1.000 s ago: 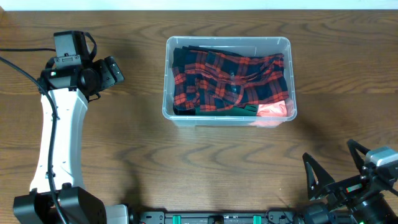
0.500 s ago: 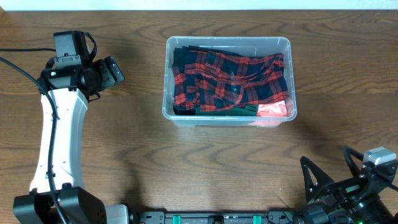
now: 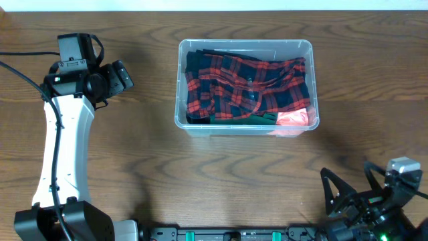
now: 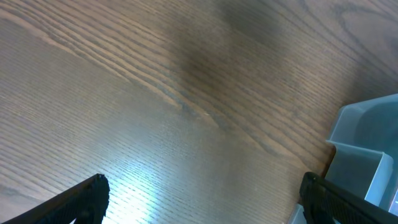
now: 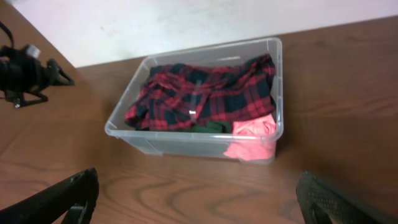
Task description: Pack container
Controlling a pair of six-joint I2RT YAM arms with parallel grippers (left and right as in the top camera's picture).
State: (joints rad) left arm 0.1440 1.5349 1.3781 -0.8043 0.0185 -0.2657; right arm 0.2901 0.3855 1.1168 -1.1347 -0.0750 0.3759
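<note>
Both pairs of jaws stood wide apart with nothing between them. The black left gripper (image 3: pixel 123 76) hung over bare wood, well to the left of the clear rectangular plastic container (image 3: pixel 245 43) with rounded corners and a thick rim. Its wrist camera showed its dark fingers at the two lower corners of the view, wood grain between them, and one corner of the container at the right edge. The black right gripper (image 3: pixel 352 182) sat near the front right corner of the brown wood-grain table (image 3: pixel 200 181), well apart from the container and turned toward it (its wrist camera took in the whole bin from the front). The container rested on the table, toward the far edge and a little right of centre. Inside lay a crumpled red and navy plaid cloth (image 3: pixel 247 84) that filled most of it. A strip of dark green fabric (image 3: pixel 262 119) showed beneath the plaid along the near wall, and a coral-pink fabric piece (image 3: pixel 295 118) was pressed into the near right corner.
</note>
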